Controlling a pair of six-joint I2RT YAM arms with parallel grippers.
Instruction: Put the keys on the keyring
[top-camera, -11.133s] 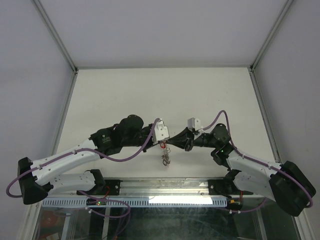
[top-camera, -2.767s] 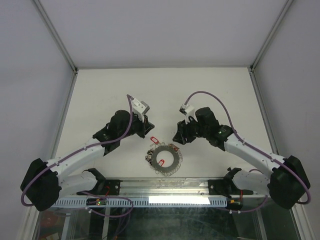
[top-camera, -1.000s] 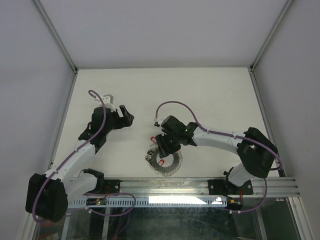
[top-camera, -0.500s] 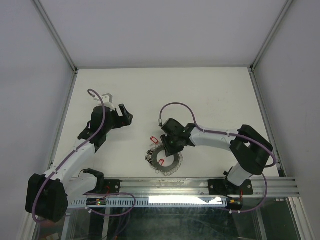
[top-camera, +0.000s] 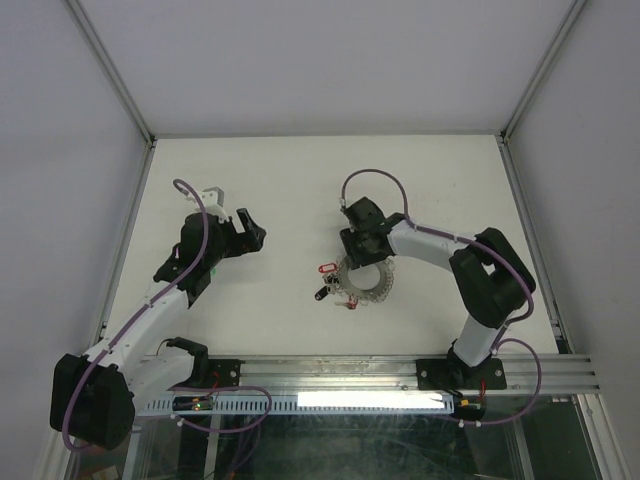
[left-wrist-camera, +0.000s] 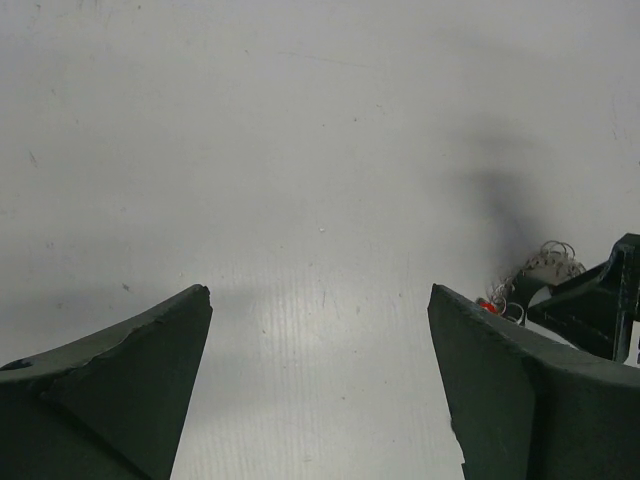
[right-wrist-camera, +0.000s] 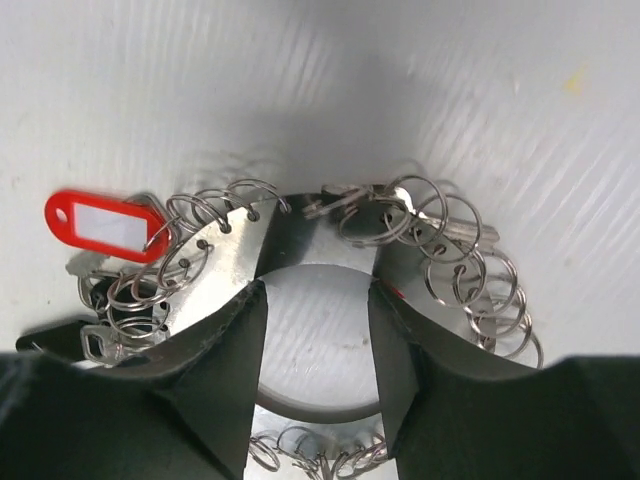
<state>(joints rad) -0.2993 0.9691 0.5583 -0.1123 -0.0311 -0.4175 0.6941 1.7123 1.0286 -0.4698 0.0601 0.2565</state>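
Keyring (right-wrist-camera: 300, 236) under down-pointing R gripper (right-wrist-camera: 315, 312), elbow bent.

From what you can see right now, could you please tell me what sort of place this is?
Probably a robot test cell: a white tabletop boxed in by plain grey panels, with a cabled left arm and right arm mounted on an aluminium rail.

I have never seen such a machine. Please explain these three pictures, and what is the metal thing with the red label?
Two robot arms stand at a white table. One picture looks down from above; the other two come from a camera on each wrist. The left tool is open and empty. The right tool sits, fingers apart, over a flat grey metal keyring lying on the table, fringed with small wire rings and carrying a red plastic tag.
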